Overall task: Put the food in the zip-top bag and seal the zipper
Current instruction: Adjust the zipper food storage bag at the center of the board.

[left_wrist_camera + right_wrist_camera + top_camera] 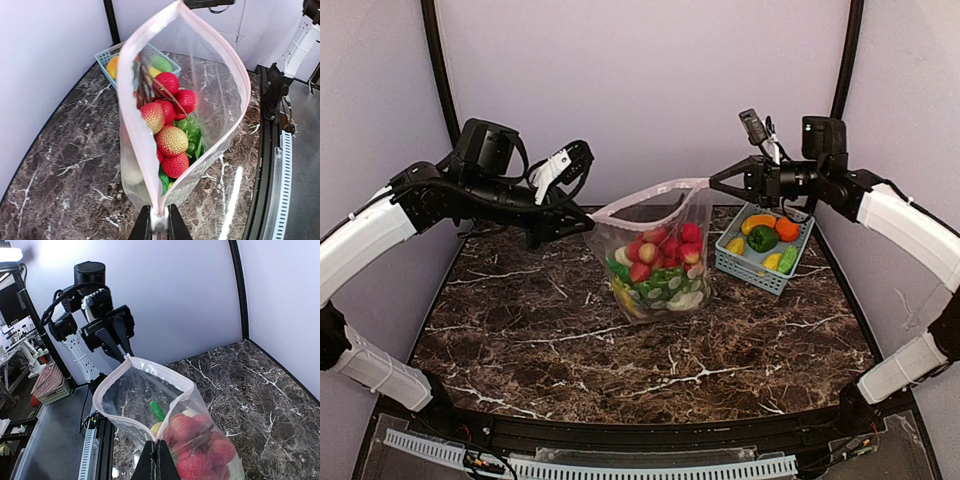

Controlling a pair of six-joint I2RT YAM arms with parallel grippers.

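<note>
The clear zip-top bag (pixel 655 250) hangs between both grippers, its bottom on the marble table. It holds the food (pixel 660 262): red round fruits (pixel 171 140), green leafy pieces (pixel 190 135), a white piece and a bit of yellow. The pink zipper (pixel 650 193) stands parted, so the mouth gapes in the left wrist view (pixel 131 90) and the right wrist view (pixel 107 407). My left gripper (pixel 588 222) (pixel 159 212) is shut on the zipper's left end. At the right end, my right gripper (pixel 712 182) (pixel 156 444) is shut on the zipper's corner.
A blue-grey slatted basket (pixel 752 272) sits at the back right of the table (pixel 540 330), behind the bag, with orange, green and yellow toy vegetables in it. It also shows in the left wrist view beyond the bag, basket (pixel 102 56). Walls enclose the back and sides.
</note>
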